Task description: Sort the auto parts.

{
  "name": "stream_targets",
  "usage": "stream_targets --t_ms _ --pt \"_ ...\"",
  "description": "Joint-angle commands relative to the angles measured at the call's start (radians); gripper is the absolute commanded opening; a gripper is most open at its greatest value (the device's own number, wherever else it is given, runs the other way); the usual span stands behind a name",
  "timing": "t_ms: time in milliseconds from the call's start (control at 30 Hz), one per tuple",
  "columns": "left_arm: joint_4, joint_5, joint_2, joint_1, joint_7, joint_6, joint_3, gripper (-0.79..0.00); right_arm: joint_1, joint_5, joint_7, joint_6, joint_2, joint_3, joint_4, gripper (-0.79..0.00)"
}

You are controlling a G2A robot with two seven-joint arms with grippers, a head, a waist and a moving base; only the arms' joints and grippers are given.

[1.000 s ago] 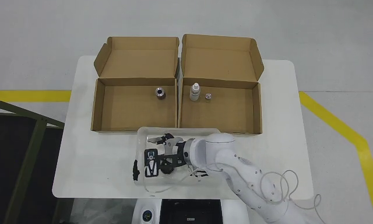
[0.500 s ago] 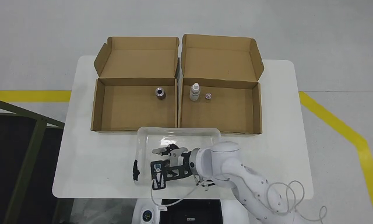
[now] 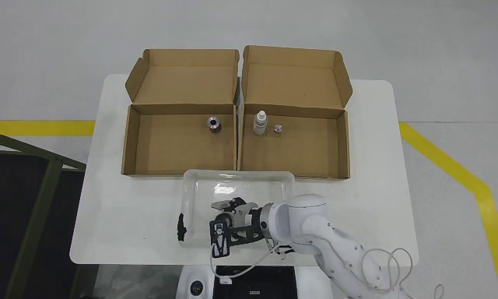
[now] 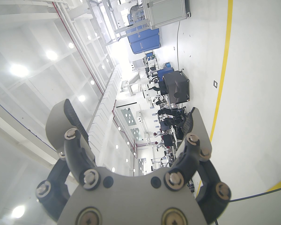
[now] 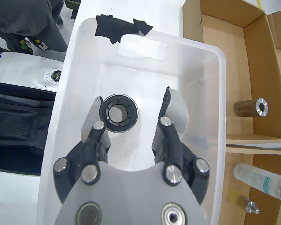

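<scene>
Auto parts are spread over a white tabletop (image 3: 373,205) that takes up the middle of the top view. Two open cardboard boxes sit across its upper half. The left box (image 3: 167,147) holds a metal cylinder (image 3: 212,124). The right box (image 3: 311,151) holds a white bottle (image 3: 261,122) with a small stud (image 3: 277,129) just beside it. Below them at lower centre is a clear bin (image 3: 233,174).

Over the last second the right arm has slid from the bin's left side toward the lower centre of the frame, bringing the right pincer (image 5: 132,97) over the bin's one remaining part. That looks like lining up for a grasp; nothing has been gripped yet.

The right pincer is partly open and holds nothing. A black bearing ring (image 5: 130,113) lies flat on the bin floor between its fingers. It is hard up against one finger and well apart from the other, though I cannot tell whether it touches.

The left pincer (image 4: 130,113) is wide open and also empty, aimed away into the room.
</scene>
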Motion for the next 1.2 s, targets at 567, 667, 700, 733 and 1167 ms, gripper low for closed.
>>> stream_targets --t_ms 567,667,700,733,1167 --pt "0.000 0.000 0.000 0.000 0.000 0.000 0.000 0.000 0.031 0.004 -0.020 0.026 0.010 -0.032 0.091 -0.314" --pt "0.000 0.000 0.000 0.000 0.000 0.000 0.000 0.000 0.044 0.008 -0.029 0.037 0.007 -0.045 0.121 -0.332" --pt "0.000 0.000 0.000 0.000 0.000 0.000 0.000 0.000 0.048 0.008 -0.031 0.041 0.007 -0.050 0.129 -0.336" --pt "0.000 0.000 0.000 0.000 0.000 0.000 0.000 0.000 0.052 0.008 -0.032 0.045 0.006 -0.055 0.137 -0.336" --pt "0.000 0.000 0.000 0.000 0.000 0.000 0.000 0.000 0.101 0.037 -0.040 0.060 0.000 -0.084 0.182 -0.332"
